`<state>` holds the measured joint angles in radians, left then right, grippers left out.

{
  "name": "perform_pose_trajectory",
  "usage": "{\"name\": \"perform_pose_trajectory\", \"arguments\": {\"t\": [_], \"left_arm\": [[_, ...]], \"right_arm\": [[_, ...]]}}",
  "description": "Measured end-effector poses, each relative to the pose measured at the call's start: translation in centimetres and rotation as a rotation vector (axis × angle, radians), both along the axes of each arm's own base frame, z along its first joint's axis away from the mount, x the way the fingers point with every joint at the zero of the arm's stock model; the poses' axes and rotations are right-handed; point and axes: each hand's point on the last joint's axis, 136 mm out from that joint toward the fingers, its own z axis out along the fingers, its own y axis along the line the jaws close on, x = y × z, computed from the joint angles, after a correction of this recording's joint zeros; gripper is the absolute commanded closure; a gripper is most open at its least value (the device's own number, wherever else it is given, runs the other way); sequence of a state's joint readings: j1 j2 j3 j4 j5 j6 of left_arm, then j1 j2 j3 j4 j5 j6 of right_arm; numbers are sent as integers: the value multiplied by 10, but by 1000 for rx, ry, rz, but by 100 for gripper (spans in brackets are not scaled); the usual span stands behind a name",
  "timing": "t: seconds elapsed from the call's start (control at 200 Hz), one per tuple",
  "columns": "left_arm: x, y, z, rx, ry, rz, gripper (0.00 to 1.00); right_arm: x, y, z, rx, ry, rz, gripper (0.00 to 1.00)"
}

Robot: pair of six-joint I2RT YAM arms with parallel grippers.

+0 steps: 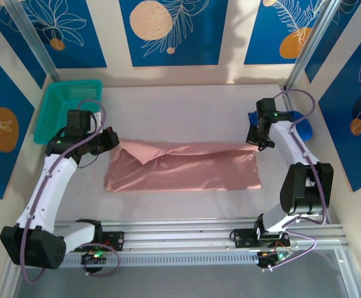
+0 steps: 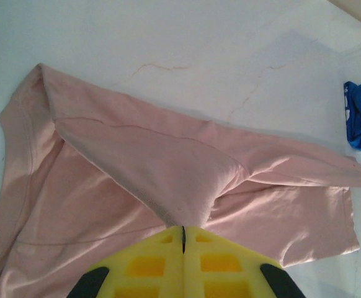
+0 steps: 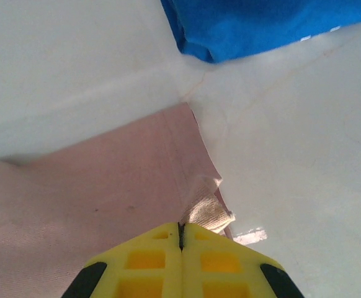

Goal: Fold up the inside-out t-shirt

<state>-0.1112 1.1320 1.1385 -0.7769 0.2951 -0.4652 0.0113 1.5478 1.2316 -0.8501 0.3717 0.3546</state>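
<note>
The inside-out t-shirt (image 1: 180,171) lies spread across the middle of the white counter (image 1: 187,102), with a long fold running along its far side. The left pincer (image 1: 113,139) is clamped on a raised flap at the shirt's left end; in the left wrist view its yellow fingers (image 2: 149,267) meet with pink cloth pinched at their tips. The right pincer (image 1: 262,144) is likewise closed on the shirt's far right corner. A teal basket (image 1: 62,108) stands in the far left corner, just behind the left arm and apart from the shirt. A royal-blue garment (image 1: 301,124) lies bunched at the right edge, just beyond the right pincer, near the shirt's corner but not touching it.
</note>
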Motion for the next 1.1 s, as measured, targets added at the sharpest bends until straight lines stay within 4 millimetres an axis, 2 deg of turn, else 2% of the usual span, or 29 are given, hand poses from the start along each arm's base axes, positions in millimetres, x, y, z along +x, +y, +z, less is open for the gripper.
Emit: {"name": "perform_pose_trajectory", "arguments": {"t": [0.245, 0.605, 0.815, 0.995, 1.1], "left_arm": [[-14, 1, -7, 5, 55, -4, 100], [-25, 0, -27, 1, 126, -14, 100], [-35, -1, -32, -6, 171, -21, 100], [-52, -7, -36, -46, 206, -38, 100], [-61, -10, -39, -79, 227, -39, 100]], "right_arm": [[-4, -3, -5, -14, 16, -4, 100], [1, 2, -18, -13, 34, 7, 98], [-20, 3, -41, -6, 109, -2, 93], [-42, 6, -62, 19, 179, -27, 72], [-43, 18, -65, 14, 171, -5, 54]]}}
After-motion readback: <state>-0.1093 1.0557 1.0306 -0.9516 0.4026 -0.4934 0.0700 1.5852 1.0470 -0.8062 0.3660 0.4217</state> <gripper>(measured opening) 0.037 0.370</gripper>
